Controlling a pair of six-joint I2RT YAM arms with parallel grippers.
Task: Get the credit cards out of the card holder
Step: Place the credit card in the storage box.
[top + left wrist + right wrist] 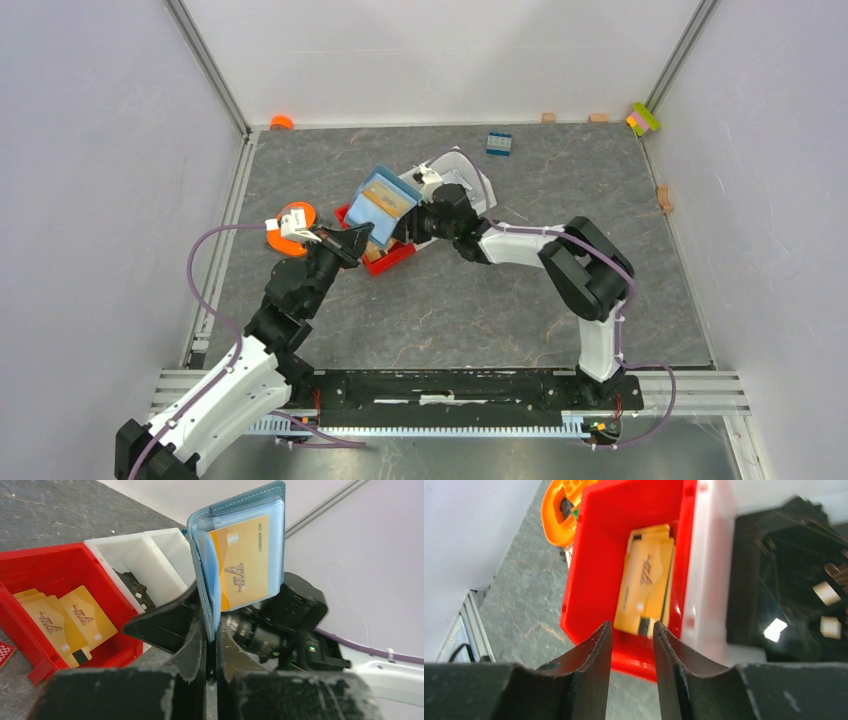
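Note:
My left gripper is shut on the lower edge of the teal card holder and holds it upright and open above the bins. A tan credit card marked VIP sits in its clear inner pocket. Several tan cards lie in the red bin. My right gripper is open and empty, just right of the holder, its tips over the red bin's near wall.
A white bin adjoins the red one and holds black cards. An orange roll lies left of the bins. A blue studded brick lies at the back. Small blocks line the far wall.

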